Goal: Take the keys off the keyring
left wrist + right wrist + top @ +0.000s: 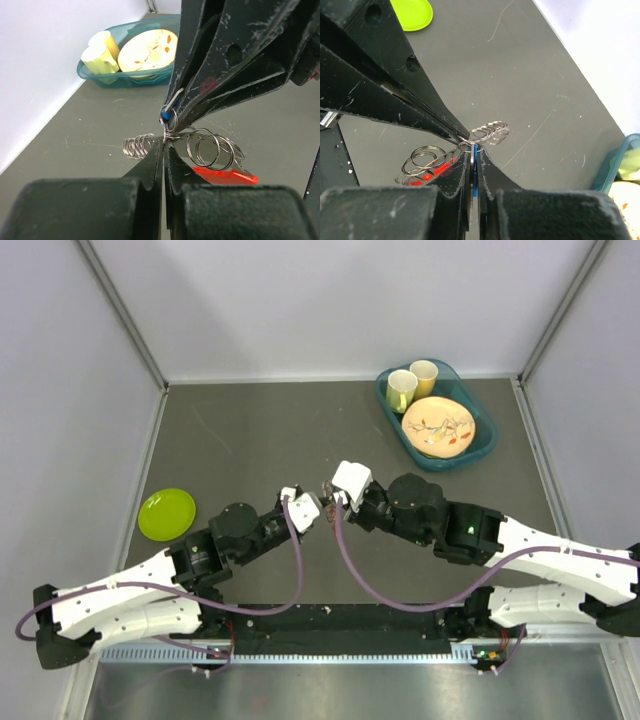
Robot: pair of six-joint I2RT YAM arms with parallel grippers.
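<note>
Keyring point(465, 146): mid-table, right where the two grippers' tips meet, a small wire loop pinched from both sides.
Blue key point(168, 115): its head is on the keyring and it stands edge-on, squeezed between the right fingers.
Red key point(225, 175): low and flat to one side, just beneath a run of loops point(210, 147).
Coil point(137, 146): a tight spiral of wire on the other side of the keyring; whether it touches the table can't be told.
Left gripper point(165, 146): fingers pressed together, tips nipping the keyring wire.
Right gripper point(474, 156): clamped tight on the blue key, nose to nose with the left one.
Table point(250, 430): open grey surface from the grippers to the back wall and out to both sides.
Plate point(167, 513): green, hard by the left edge, well apart from the keys.
Bin point(440, 463): teal, in the far right corner, touching neither gripper.
Near edge: both arm bases sit along it, with cables looping between them.
</note>
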